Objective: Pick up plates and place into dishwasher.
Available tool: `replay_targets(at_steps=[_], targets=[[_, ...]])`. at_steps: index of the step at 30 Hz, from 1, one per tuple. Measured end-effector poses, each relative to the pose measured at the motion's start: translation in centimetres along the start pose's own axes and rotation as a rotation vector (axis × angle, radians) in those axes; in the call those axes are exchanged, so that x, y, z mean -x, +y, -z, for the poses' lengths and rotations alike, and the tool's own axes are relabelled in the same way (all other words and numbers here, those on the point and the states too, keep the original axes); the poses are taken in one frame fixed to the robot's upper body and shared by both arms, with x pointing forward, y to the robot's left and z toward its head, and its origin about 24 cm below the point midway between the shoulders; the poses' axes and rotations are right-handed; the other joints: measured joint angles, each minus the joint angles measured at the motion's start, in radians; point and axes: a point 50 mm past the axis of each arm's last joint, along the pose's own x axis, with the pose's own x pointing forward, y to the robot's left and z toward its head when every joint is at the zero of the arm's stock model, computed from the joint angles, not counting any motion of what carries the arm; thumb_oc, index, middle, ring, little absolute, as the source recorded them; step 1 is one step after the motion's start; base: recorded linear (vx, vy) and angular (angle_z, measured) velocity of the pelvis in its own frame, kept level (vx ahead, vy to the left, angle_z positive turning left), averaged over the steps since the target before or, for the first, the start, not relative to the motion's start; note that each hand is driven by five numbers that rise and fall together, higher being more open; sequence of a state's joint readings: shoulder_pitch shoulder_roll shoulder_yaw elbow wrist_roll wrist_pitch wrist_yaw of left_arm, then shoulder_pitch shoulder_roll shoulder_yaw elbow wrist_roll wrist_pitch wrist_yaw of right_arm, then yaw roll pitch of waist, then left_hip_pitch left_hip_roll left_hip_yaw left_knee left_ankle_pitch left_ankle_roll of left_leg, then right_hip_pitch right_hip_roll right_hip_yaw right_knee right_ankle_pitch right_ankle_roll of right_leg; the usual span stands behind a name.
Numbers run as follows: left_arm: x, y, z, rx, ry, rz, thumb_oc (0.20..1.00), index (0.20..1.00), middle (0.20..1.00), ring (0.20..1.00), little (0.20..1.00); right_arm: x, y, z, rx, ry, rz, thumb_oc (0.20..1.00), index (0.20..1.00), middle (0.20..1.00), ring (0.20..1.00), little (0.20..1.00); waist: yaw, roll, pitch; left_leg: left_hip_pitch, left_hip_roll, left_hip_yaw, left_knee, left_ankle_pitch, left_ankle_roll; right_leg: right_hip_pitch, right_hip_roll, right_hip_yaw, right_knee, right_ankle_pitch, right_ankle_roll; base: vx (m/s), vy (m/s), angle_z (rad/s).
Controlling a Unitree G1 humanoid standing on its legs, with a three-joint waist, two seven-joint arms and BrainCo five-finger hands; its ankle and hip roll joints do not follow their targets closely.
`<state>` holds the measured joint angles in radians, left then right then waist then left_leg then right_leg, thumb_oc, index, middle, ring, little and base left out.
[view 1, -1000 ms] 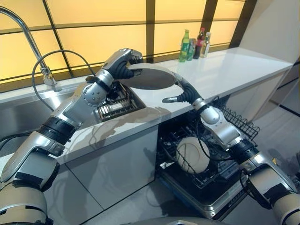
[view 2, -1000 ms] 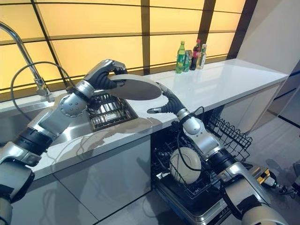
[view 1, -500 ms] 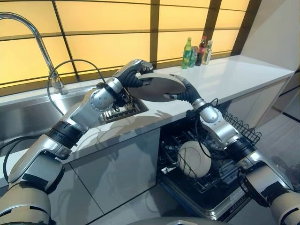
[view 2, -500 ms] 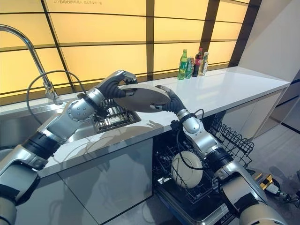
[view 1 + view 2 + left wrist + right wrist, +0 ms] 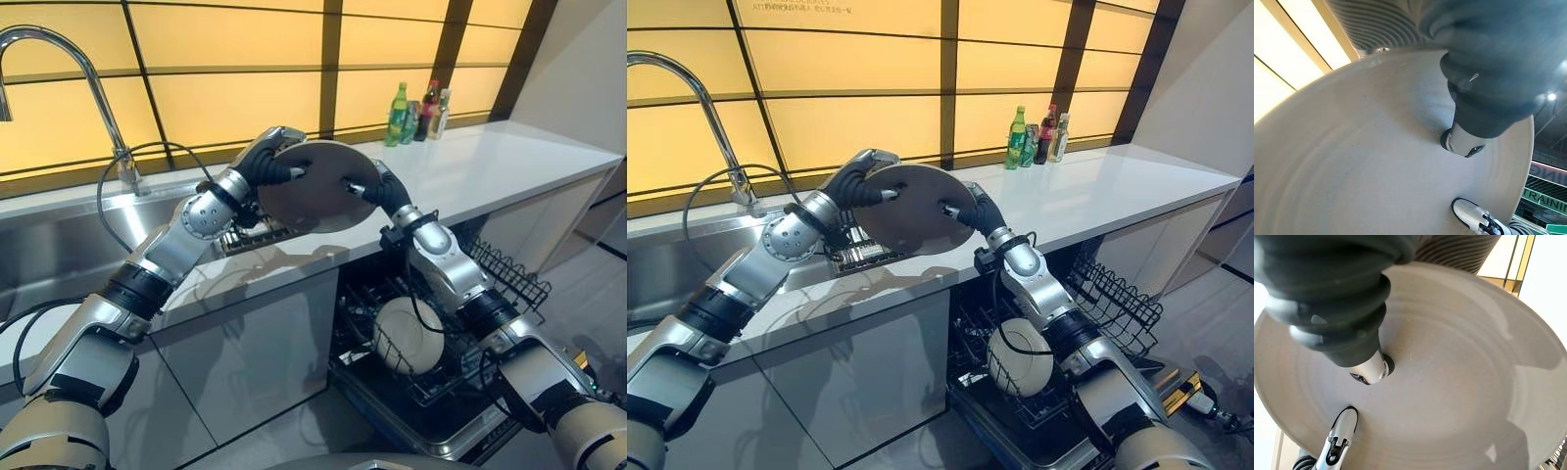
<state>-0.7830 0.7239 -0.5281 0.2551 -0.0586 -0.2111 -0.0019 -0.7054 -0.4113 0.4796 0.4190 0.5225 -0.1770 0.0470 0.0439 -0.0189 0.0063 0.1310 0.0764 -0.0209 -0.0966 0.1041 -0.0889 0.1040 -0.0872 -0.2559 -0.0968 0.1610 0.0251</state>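
**Grey plate held between both hands above the counter edge**

Left eye view. Grey plate (image 5: pixel 315 186) stands nearly on edge, its face turned toward the camera, above the white counter (image 5: pixel 490 157). Left hand (image 5: pixel 266 162) grips the rim on its own side, thumb laid across the face; right hand (image 5: pixel 372 186) grips the opposite rim, thumb likewise pressed on the face. A dish rack (image 5: pixel 250 233) sits in the sink just behind and below the left hand. Below the right forearm, the open dishwasher (image 5: pixel 431 392) holds a pale dish (image 5: pixel 404 333) upright in its lower basket.

Right eye view. Plate between the two hands as above. Sink tap (image 5: pixel 696 98) rises well beyond the left arm; bottles (image 5: pixel 1034 137) stand at the back of the counter, far past the right hand.

Left wrist view. Thumb tip presses the plate's face; the other hand's thumb (image 5: pixel 1471 218) touches near the far rim.

Right wrist view. Own thumb (image 5: pixel 1371 369) bears on the plate's face, with the left hand's thumb just beyond it.
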Motion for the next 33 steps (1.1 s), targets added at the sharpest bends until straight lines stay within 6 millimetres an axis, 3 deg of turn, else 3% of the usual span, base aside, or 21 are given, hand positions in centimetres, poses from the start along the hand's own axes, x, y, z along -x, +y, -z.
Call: replay_targets(at_steps=[1, 2, 7, 11, 17, 23, 29, 33], targets=[[0.0, 0.0, 0.0, 0.001, -0.001, -0.002, 0.285, 0.285, 0.285, 0.285, 0.285, 0.0, -0.1, 0.0, 0.004, 0.001, -0.002, 0.2, 0.2, 0.2, 0.2, 0.2, -0.001, 0.0, -0.002, 0.001, 0.0, 0.001, 0.0, 0.0, 0.0, 0.0, 0.0, 0.0, 0.0, 0.0, 0.0, -0.02, -0.033, -0.02], [0.0, -0.1, 0.0, 0.003, -0.001, -0.002, 1.0, 1.0, 1.0, 1.0, 1.0, 0.1, -0.2, 0.0, 0.012, 0.002, -0.005, 0.2, 0.2, 0.2, 0.2, 0.2, -0.001, -0.001, -0.003, 0.002, 0.001, 0.003, 0.0, 0.0, 0.0, 0.0, 0.001, 0.001, 0.0, 0.0, 0.0, -0.01, -0.035, -0.03], [0.3, -1.0, 0.1, 0.07, 0.001, 0.026, 1.0, 1.0, 1.0, 1.0, 1.0, 0.4, -1.0, -0.1, 0.122, 0.009, -0.017, 0.2, 0.2, 0.2, 0.2, 0.2, -0.003, -0.002, -0.004, 0.016, 0.002, 0.013, 0.0, 0.0, -0.001, 0.005, 0.002, 0.007, 0.0, 0.001, 0.001, -0.02, -0.043, -0.04], [2.2, -3.1, 0.4, 0.193, 0.01, 0.067, 1.0, 1.0, 1.0, 1.0, 1.0, 1.6, -3.0, -0.3, 0.323, 0.036, 0.014, 0.2, 0.2, 0.2, 0.2, 0.2, -0.003, -0.007, -0.004, 0.014, 0.002, 0.021, 0.0, 0.0, -0.001, -0.005, 0.003, 0.021, 0.0, 0.004, 0.006, -0.01, -0.062, -0.08], [7.5, -4.8, 2.6, 0.396, 0.118, 0.042, 1.0, 1.0, 1.0, 1.0, 1.0, 8.9, -11.7, 1.1, 0.574, 0.251, 0.33, 0.2, 0.2, 0.2, 0.2, 0.2, 0.0, -0.041, 0.015, -0.015, 0.002, 0.027, -0.001, 0.0, -0.001, -0.039, 0.004, 0.034, 0.0, 0.002, 0.003, -0.02, -0.069, -0.05], [11.2, -6.8, 4.4, 0.535, 0.233, 0.083, 1.0, 1.0, 1.0, 1.0, 1.0, 13.0, -17.1, 0.0, 0.714, 0.397, 0.525, 0.2, 0.2, 0.2, 0.2, 0.2, -0.005, -0.046, 0.062, -0.038, 0.005, 0.046, -0.001, 0.0, 0.0, -0.067, 0.005, 0.043, 0.0, 0.006, 0.01, -0.02, -0.07, -0.12], [14.1, -9.0, 5.1, 0.736, 0.308, 0.104, 1.0, 1.0, 1.0, 1.0, 1.0, 15.6, -18.7, 1.4, 0.805, 0.552, 0.61, 0.2, 0.2, 0.2, 0.2, 0.2, -0.003, -0.034, 0.09, -0.039, 0.008, 0.048, -0.001, 0.0, -0.001, -0.07, 0.01, 0.047, 0.0, 0.006, 0.01, -0.04, -0.063, -0.02], [14.4, -9.5, 4.9, 0.811, 0.298, 0.125, 1.0, 1.0, 1.0, 1.0, 1.0, 16.4, -19.4, 1.8, 0.85, 0.617, 0.684, 0.2, 0.2, 0.2, 0.2, 0.2, -0.001, -0.016, 0.134, -0.073, 0.008, 0.047, 0.0, 0.006, -0.002, -0.104, 0.01, 0.048, 0.0, 0.006, 0.009, -0.14, -0.047, 0.05]])
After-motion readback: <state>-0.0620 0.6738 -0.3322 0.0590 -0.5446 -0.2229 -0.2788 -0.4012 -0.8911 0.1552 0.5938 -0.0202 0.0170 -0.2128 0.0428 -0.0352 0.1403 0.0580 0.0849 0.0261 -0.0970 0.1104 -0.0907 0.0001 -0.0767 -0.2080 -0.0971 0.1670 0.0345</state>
